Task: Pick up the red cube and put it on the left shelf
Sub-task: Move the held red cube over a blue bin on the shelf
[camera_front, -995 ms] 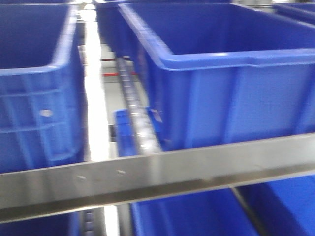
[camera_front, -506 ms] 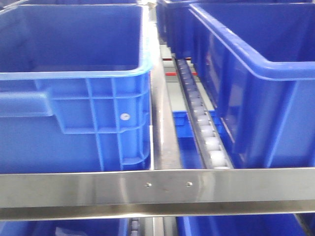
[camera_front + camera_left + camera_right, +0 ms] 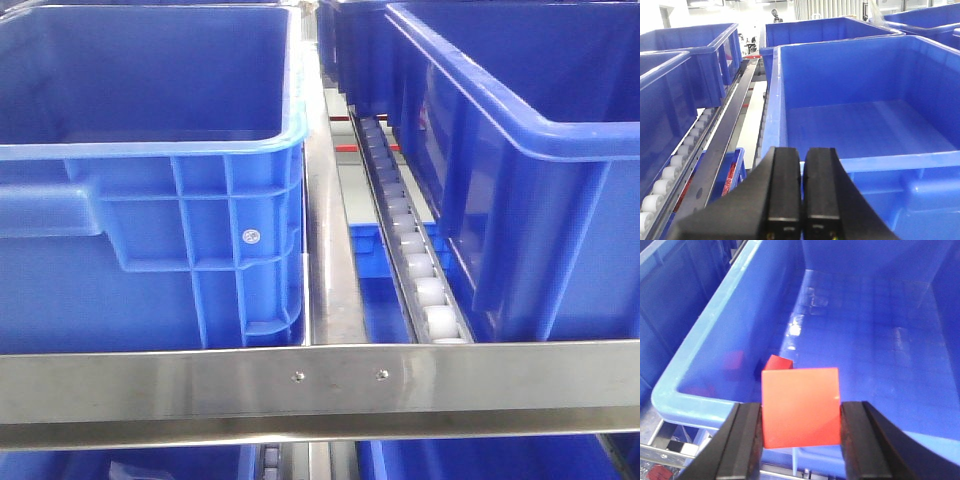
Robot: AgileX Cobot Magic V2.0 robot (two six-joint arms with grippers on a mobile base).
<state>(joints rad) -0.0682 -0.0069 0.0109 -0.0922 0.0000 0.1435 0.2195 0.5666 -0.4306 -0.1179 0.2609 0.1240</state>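
My right gripper (image 3: 801, 412) is shut on the red cube (image 3: 800, 407) and holds it above the near rim of a blue crate (image 3: 705, 400). A second red cube (image 3: 777, 363) lies on that crate's floor. The left shelf shows in the front view as a flat steel front rail (image 3: 320, 385) with a white roller track (image 3: 415, 265) between two blue crates (image 3: 150, 220). My left gripper (image 3: 802, 172) is shut and empty, in front of another blue crate (image 3: 860, 125) on the shelf.
A second blue crate (image 3: 530, 170) stands at the right in the front view. More blue crates (image 3: 685, 65) and a roller track (image 3: 675, 165) line the left in the left wrist view. Lower-tier crates (image 3: 400, 300) show beneath the rail.
The front view swung sideways a second ago, so the crates slid to the right in the picture. Over the last half second it has held nearly still.
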